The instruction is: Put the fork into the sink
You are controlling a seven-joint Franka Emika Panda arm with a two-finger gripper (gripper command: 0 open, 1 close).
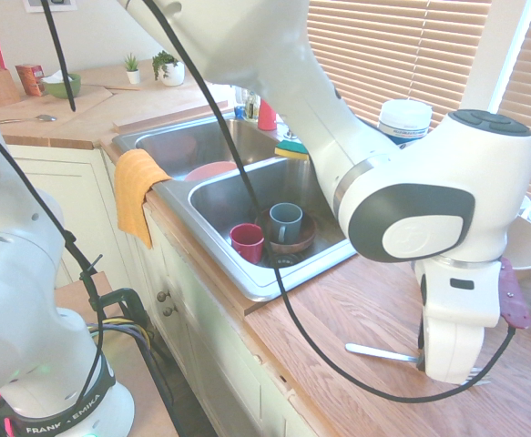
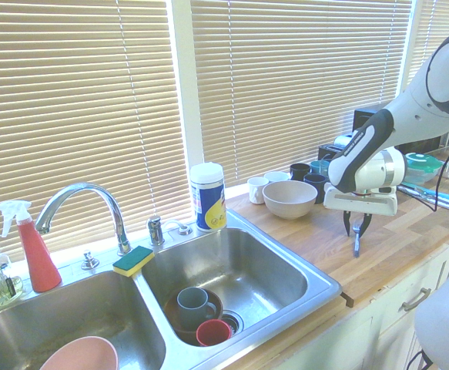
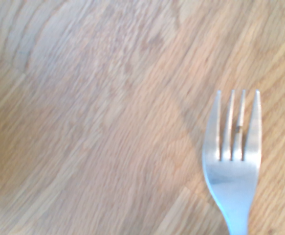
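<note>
Gripper (image 2: 357, 229) sits low over the fork (image 2: 356, 245), right of centre in the second exterior view, fingers around the handle but can't tell if they've actually clamped. Fork lies flat on the counter (image 2: 393, 239), well apart from the sink (image 2: 316, 281). Risk: thin flat handle slips or pivots on lift, then drops short of the basin.

One marking can be read — "FRANKA EMIKA" on the dark band of the arm's base (image 1: 60, 414). The print on the wipes canister (image 2: 207, 196) is too small to read.
</note>
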